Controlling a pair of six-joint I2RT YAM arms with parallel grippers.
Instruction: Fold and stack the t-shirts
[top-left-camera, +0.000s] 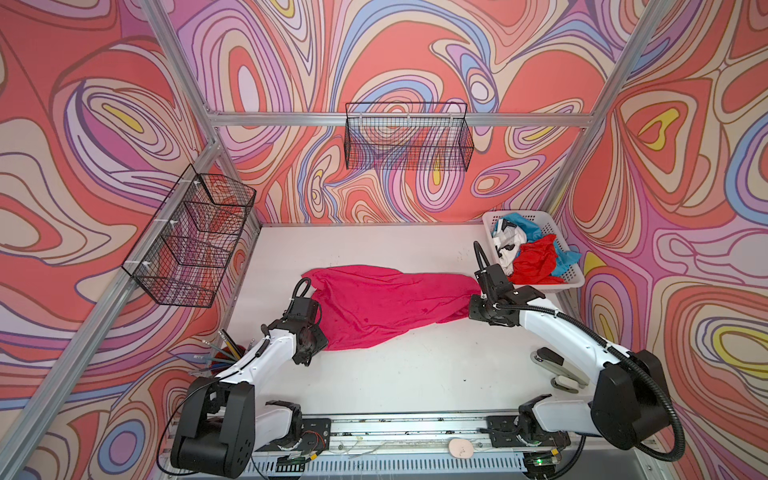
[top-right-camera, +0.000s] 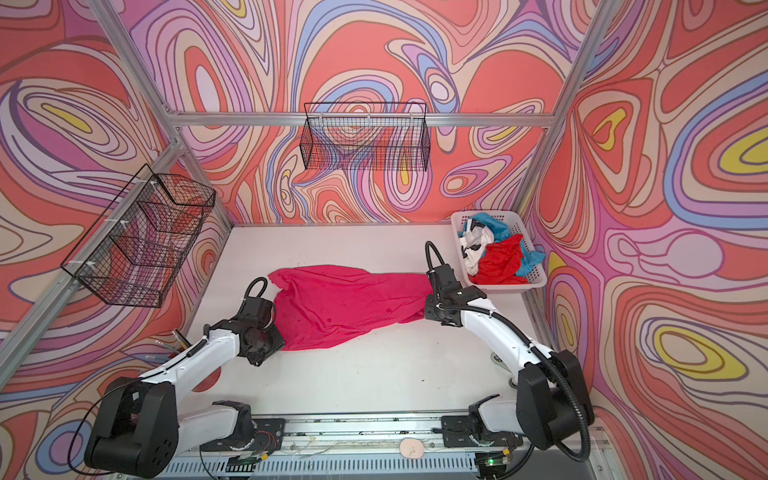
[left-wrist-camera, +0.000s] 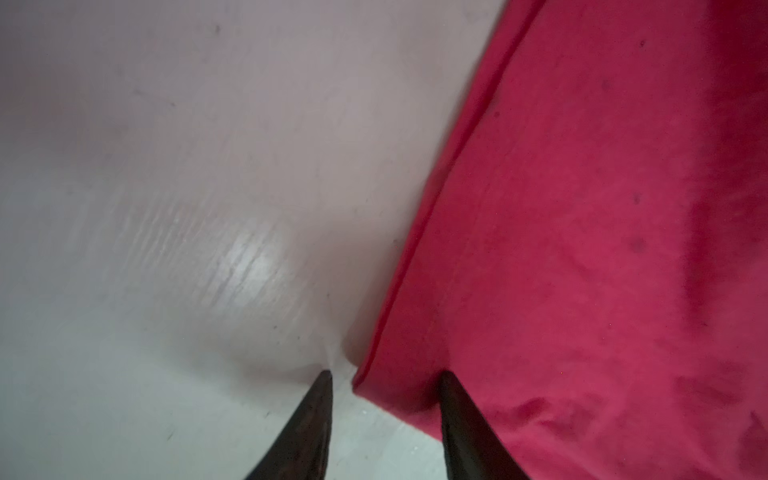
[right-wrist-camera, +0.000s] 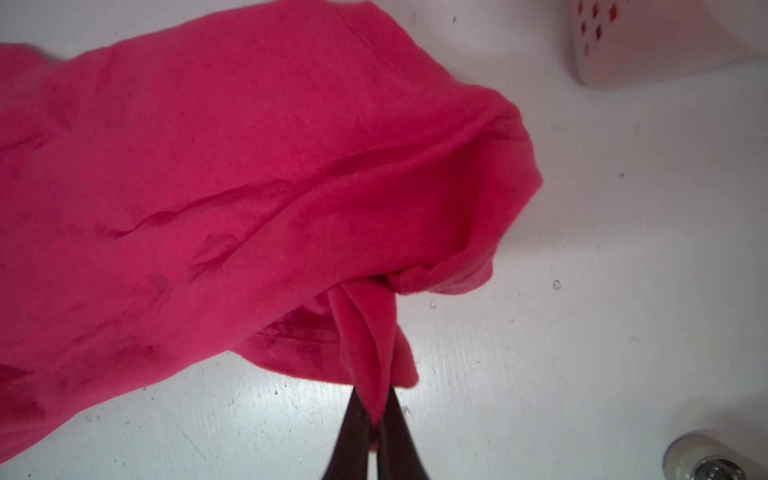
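Magenta-pink t-shirt (top-left-camera: 374, 307) is sprawled across the middle of the frame in both top views. It's lying rumpled on the white bench (top-left-camera: 415, 374), wide at its left end and narrowing to a bunched tail on the right. Not folded at all, just one long wrinkly shape.

Right tool (right-wrist-camera: 374, 415) is clenched on that shirt's right end. The right wrist view shows a fold of pink cloth squeezed between the two dark fingers, drawn out from the rest of the shirt.

Left tool (left-wrist-camera: 384, 374) is down at the shirt's lower left corner with its jaws apart. In the left wrist view one finger (left-wrist-camera: 320, 399) sits on bare bench just beside the hem and the other is on top of the cloth. So the corner is between them, not pinched.

Rest of the laundry is in the white slotted plastic basket (top-left-camera: 550, 226) at the bench's far right corner, middle right of the frame. There's a red t-shirt (top-left-camera: 534, 257) heaped in front, a teal-blue t-shirt (top-left-camera: 521, 222) behind and beside it, and a white t-shirt with black marks (top-left-camera: 505, 241) on the left side. All crumpled together and touching.
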